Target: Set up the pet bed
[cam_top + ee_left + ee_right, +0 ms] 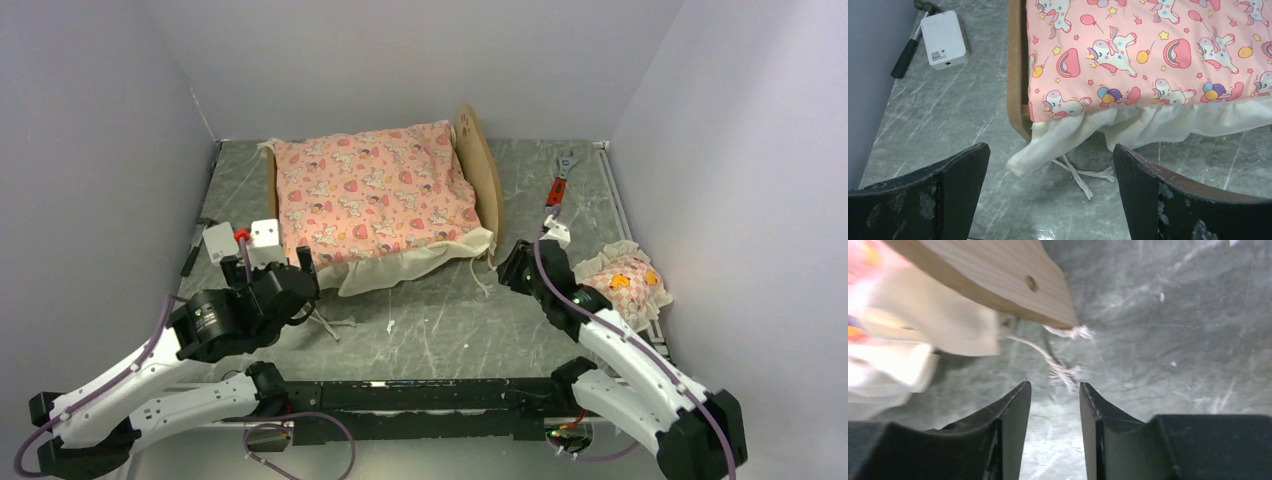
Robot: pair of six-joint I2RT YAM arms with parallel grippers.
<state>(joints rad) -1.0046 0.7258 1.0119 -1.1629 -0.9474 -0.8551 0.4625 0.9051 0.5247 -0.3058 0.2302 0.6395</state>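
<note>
We wait at the bed (pixel 484 170), mid-table, nothing in hand.
Our left gripper (pixel 1050 150) gapes wide at the foot corner, our right gripper (pixel 1054 385) part-open and empty by the head end, likely aimed at the loose ties (pixel 1083 175). The pillow (pixel 625 280) lies outside, right; the bed holds the mattress (pixel 375 195), skirt (pixel 1168 125) spilling over.

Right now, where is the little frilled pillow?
In the overhead view, the frilled pillow lies at the table's right edge, beside the right arm, apart from the pet bed.
</note>
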